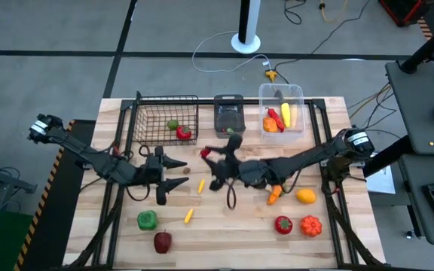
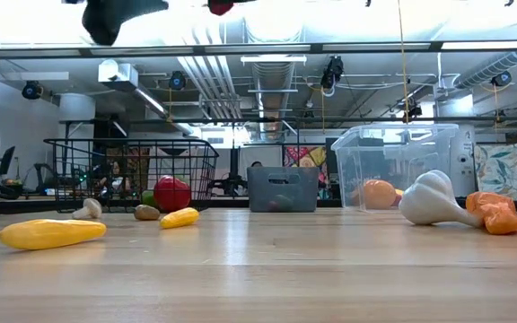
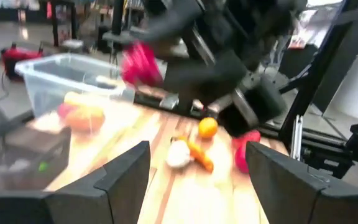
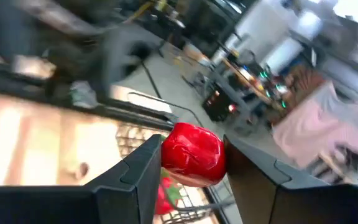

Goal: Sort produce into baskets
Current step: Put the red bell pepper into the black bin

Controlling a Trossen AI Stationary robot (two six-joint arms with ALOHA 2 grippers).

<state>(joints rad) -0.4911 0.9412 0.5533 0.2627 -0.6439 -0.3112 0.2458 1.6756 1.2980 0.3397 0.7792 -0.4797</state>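
Observation:
My right gripper (image 1: 206, 153) is shut on a red toy fruit (image 4: 192, 154), high above the table between the black wire basket (image 1: 164, 120) and the dark grey bin (image 1: 229, 113). The fruit also shows at the top edge of the low view (image 2: 221, 5). My left gripper (image 1: 173, 169) is open and empty, just left of the right gripper, in front of the wire basket. The wire basket holds a green piece (image 1: 173, 126) and a red piece (image 1: 183, 133). The clear tub (image 1: 298, 94) holds red, yellow and orange pieces. My right gripper pinches the red fruit between its two fingers, one on each side of its round body (image 4: 169, 155). The fingers reach from the table's right toward its left. The fruit is lifted clear of the table, with the wire basket below and beyond it.
Loose on the table lie a green pepper (image 1: 147, 220), a dark red apple (image 1: 162, 242), two small yellow pieces (image 1: 188, 216) (image 1: 200, 185), a carrot (image 1: 275, 195), a lemon (image 1: 305, 196), a tomato (image 1: 282, 224) and an orange pumpkin (image 1: 310, 225).

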